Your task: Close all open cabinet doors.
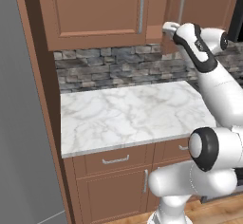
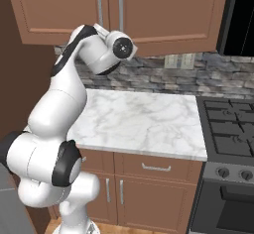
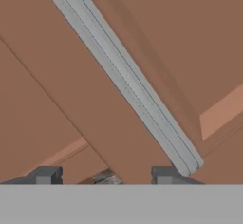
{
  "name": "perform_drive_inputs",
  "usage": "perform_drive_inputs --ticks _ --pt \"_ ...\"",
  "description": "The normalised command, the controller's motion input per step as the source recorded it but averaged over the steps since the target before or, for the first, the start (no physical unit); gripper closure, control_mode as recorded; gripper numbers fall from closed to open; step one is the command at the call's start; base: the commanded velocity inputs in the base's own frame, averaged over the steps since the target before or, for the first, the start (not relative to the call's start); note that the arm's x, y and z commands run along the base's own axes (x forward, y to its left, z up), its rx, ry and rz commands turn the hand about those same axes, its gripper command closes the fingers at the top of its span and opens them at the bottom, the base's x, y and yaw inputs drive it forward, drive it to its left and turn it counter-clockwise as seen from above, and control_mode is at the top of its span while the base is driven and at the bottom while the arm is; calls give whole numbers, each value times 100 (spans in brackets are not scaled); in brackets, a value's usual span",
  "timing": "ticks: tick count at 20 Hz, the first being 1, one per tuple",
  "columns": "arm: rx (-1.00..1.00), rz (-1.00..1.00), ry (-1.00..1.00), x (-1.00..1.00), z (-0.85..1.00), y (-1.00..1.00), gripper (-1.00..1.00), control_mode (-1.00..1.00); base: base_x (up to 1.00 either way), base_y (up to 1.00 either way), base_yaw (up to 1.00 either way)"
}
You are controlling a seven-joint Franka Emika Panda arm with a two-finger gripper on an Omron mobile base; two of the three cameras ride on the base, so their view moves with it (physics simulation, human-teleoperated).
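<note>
The white arm reached up from the base to the underside of the wall cabinets, its gripper (image 3: 101, 174) pressed close against the reddish-brown wood. From the hand camera, the two dark finger tips (image 3: 46, 174) stood apart with nothing between them, a moderate gap, and one of them sat just below the lower end of a brushed-silver bar handle (image 3: 124, 78) that ran slantwise across the picture.

The cabinet doors hung above the counter. In the left base view the left cabinet door (image 1: 95, 9) looked flat and shut, its handle along its right edge, while the right cabinet door (image 1: 204, 2) lay just behind the robot's wrist. From the right base view the right door appeared ajar beside the left one, their two handles side by side at the middle seam, the hand right beneath them. The nearer door was not fully seated.

Below stretched the white marble countertop (image 1: 128, 114), a stone-tile backsplash (image 1: 114, 64) behind it, and a black stove (image 2: 230, 129) to the right.
</note>
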Motion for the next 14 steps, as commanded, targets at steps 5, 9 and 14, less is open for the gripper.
perform_drive_inputs --ticks 5,9,14 --pt "0 0 0 36 0 -10 -100 -100 0 0 0" --pt "0 0 0 42 0 -6 -100 -100 0 0 0" --pt "0 0 -2 47 -3 -5 -100 -100 0 0 0"
